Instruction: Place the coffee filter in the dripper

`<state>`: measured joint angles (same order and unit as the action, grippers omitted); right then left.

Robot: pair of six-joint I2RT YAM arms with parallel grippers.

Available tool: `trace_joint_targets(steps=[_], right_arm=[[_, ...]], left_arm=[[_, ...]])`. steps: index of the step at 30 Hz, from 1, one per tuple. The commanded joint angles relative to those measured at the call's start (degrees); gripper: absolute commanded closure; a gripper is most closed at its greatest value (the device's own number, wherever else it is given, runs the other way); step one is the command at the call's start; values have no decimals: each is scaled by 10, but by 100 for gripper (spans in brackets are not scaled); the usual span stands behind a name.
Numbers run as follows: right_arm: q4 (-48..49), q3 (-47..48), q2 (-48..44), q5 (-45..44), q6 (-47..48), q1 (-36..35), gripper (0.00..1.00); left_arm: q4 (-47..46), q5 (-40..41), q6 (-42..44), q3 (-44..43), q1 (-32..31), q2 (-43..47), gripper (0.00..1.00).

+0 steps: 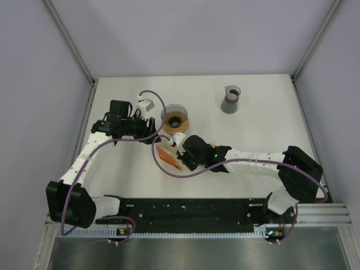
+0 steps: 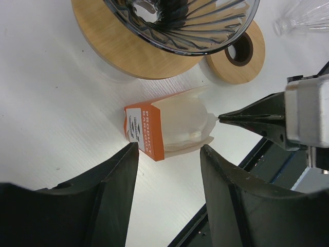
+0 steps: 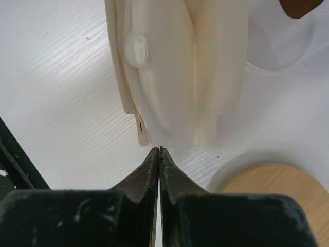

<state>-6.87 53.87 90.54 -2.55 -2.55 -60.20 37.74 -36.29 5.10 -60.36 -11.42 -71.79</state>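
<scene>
right wrist showed the right gripper (image 3: 158, 150) pressed together at the filter (image 3: 175, 77) edge, left gripper (image 2: 169, 149) spread; so thin a bite might slip.

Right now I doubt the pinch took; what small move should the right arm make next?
Probably ease the right gripper back: its tips sit shut at the coffee filter edge sticking out of the orange box, so a caught filter would follow.
</scene>
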Motion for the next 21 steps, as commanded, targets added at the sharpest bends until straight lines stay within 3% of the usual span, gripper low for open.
trace_joint_targets(steps=[1,19,21], right_arm=[[12,-12,-55,4,9,3,100],[-20,-63,-95,-1,3,2,100],[-12,-57,-95,3,5,3,86]], left_arm=[[-6,-1,9,-19,-2,1,43],[-6,1,12,-20,-2,5,43],[-6,2,11,-20,-2,3,43]])
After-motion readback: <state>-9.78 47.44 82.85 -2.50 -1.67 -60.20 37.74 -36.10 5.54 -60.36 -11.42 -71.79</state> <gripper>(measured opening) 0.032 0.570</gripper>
